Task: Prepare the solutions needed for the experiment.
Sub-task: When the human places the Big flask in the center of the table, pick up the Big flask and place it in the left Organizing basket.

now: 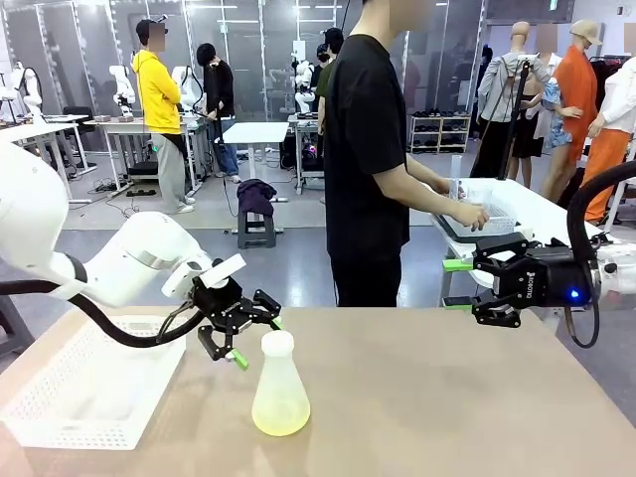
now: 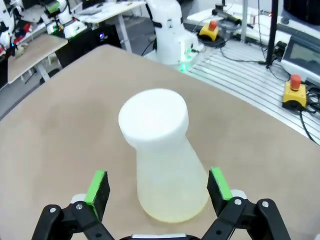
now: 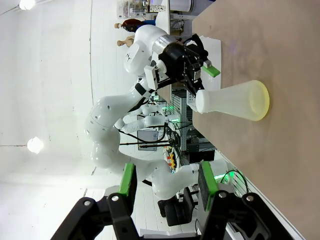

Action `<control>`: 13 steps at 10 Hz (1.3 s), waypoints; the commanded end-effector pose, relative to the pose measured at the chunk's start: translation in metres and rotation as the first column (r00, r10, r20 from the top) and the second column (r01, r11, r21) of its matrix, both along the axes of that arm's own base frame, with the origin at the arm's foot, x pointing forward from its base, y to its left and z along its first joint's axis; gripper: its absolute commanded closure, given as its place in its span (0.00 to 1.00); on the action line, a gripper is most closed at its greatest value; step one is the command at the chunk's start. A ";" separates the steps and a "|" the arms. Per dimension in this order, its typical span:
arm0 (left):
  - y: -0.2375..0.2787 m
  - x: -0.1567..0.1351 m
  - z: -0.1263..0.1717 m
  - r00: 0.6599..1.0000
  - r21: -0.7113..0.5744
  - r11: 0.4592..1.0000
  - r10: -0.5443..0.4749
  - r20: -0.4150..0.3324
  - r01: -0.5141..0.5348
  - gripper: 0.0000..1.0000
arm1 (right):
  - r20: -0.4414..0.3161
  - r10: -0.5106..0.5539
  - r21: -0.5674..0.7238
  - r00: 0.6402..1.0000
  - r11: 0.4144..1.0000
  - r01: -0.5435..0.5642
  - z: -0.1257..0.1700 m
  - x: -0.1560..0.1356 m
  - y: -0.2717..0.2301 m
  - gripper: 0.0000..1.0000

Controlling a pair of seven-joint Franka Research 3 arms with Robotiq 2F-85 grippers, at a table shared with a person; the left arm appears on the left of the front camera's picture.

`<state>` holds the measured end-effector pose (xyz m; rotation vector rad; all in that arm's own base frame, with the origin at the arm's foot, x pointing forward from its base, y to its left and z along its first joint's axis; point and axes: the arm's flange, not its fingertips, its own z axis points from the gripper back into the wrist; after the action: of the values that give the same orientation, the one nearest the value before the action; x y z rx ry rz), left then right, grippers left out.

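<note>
The conical flask (image 1: 278, 386) stands upright on the tan worktop (image 1: 447, 397), left of the middle and towards the near edge, with the solutions (image 1: 279, 425) showing as a thin pale yellow layer at its base. The left claw (image 1: 250, 336) hangs just behind and to the left of the flask's neck, its green-padded fingers (image 2: 98, 192) spread wide; from its own wrist camera the pads stand either side of the flask body with clear gaps, touching nothing. The right claw (image 1: 459, 284) is held well off to the right above the worktop's far edge, partly spread and carrying nothing. A white basket (image 1: 89, 383) sits at the near left corner, and a person (image 1: 373, 149) stands beyond the worktop, turned to a tray on another table. The step in hand looks to be taking hold of the flask with the left claw. To do it well, the pads should meet the flask where its walls are less steeply sloped, likely at or just under the neck, since a grip low on the cone could squeeze the flask out from between the fingers. The claw should be centred so both pads touch together, or the light, nearly empty flask may slide or tip. Close gently, then lift straight up, keeping it upright so the liquid stays put.
</note>
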<state>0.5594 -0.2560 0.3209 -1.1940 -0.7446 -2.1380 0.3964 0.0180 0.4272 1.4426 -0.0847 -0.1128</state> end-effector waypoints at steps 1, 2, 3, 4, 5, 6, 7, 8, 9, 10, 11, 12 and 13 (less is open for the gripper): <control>-0.013 0.011 -0.005 0.995 -0.077 0.996 -0.059 -0.075 0.053 0.00 | 0.003 -0.008 0.005 1.000 1.000 0.008 0.001 0.001 0.001 0.37; -0.018 0.011 -0.012 0.993 -0.084 0.994 -0.073 -0.094 0.065 0.00 | 0.003 -0.008 0.005 1.000 1.000 0.008 0.001 0.001 0.001 0.37; -0.022 0.013 -0.019 0.991 -0.083 0.994 -0.075 -0.108 0.066 0.00 | 0.003 -0.008 0.005 1.000 1.000 0.008 0.001 0.001 0.001 0.37; -0.024 0.013 -0.025 0.989 -0.084 0.994 -0.081 -0.123 0.071 0.00 | 0.003 -0.008 0.005 1.000 1.000 0.008 0.001 0.001 0.001 0.37; -0.025 0.014 -0.031 0.986 -0.096 0.992 -0.092 -0.143 0.079 0.00 | 0.003 -0.008 0.005 1.000 1.000 0.008 0.001 0.001 0.001 0.37; -0.027 0.015 -0.035 0.980 -0.118 0.989 -0.107 -0.168 0.088 0.00 | 0.003 -0.008 0.005 1.000 1.000 0.008 0.001 0.001 0.001 0.37; -0.031 0.015 -0.039 0.977 -0.130 0.987 -0.114 -0.180 0.091 0.00 | 0.003 -0.008 0.005 1.000 1.000 0.008 0.001 0.001 0.001 0.37; -0.036 0.014 -0.043 0.973 -0.141 0.985 -0.130 -0.189 0.104 0.00 | 0.003 -0.008 0.005 1.000 1.000 0.008 0.001 0.001 0.001 0.37; -0.040 0.014 -0.048 0.960 -0.169 0.979 -0.155 -0.233 0.117 0.00 | 0.003 -0.008 0.005 1.000 1.000 0.008 0.001 0.001 0.001 0.37; -0.044 0.014 -0.051 0.942 -0.208 0.969 -0.192 -0.274 0.137 0.00 | 0.003 -0.008 0.005 1.000 1.000 0.008 0.001 0.001 0.001 0.37; -0.048 0.014 -0.054 0.928 -0.242 0.959 -0.220 -0.302 0.148 0.00 | 0.003 -0.008 0.005 1.000 1.000 0.008 0.001 0.001 0.001 0.37; -0.050 0.014 -0.056 0.917 -0.263 0.953 -0.236 -0.323 0.153 0.00 | 0.003 -0.008 0.005 1.000 1.000 0.008 0.001 0.001 0.001 0.37; -0.054 0.011 -0.058 0.906 -0.274 0.950 -0.244 -0.346 0.152 0.00 | 0.003 -0.008 0.005 1.000 1.000 0.008 0.001 0.001 0.001 0.37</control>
<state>0.5603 -0.3047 0.2593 -1.7607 -0.7590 -1.9777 0.3964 0.0178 0.4272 1.4425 -0.0850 -0.1132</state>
